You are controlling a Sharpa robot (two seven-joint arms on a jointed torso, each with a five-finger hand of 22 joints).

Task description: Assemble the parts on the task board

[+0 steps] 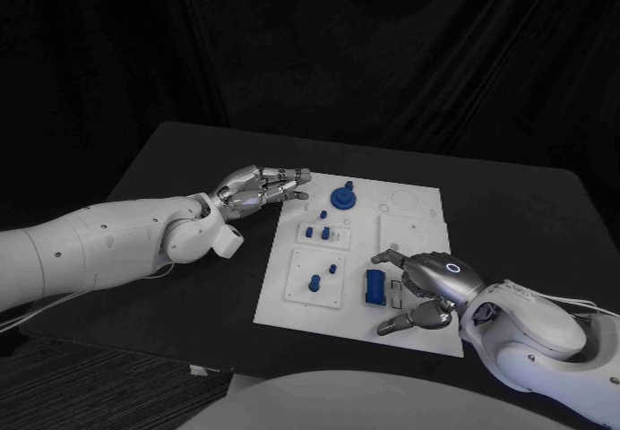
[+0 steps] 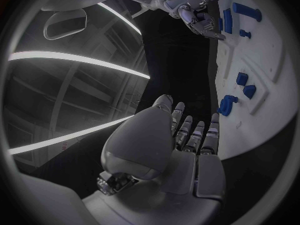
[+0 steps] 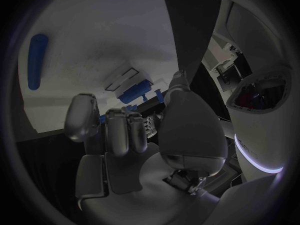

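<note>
Task board (image 1: 411,204): flat white plate, matte, rectangular, lying on the black tabletop (image 1: 181,161) with raised white sub-panels on it.

Left hand (image 1: 262,187): silver, metallic, hovering just off the board's far-left corner, fingers extended side by side toward the board, nothing in them. The left wrist view gives the same reading: fingers (image 2: 195,135) straight and parallel, palm bare, board edge just beside the fingertips.

Right hand (image 1: 426,279): over the board's near-right part, fingers curled down. In the right wrist view its fingers (image 3: 125,130) bend in over a small blue ridged part (image 3: 134,94) by a rectangular slot outline; whether they actually grip it I cannot tell.

Parts on the board, all smooth blue plastic:
- round knobbed piece (image 1: 344,196) standing at the far middle of the board
- 2 short pegs (image 1: 326,233) upright in a small sub-panel near the board's centre
- 2 rounded pieces (image 1: 314,284) on the near-left sub-panel
- ribbed rectangular block (image 1: 374,287) just beside the right hand
- long rounded bar (image 3: 36,60) lying flat on the white surface, well apart from the right hand's fingers.
</note>
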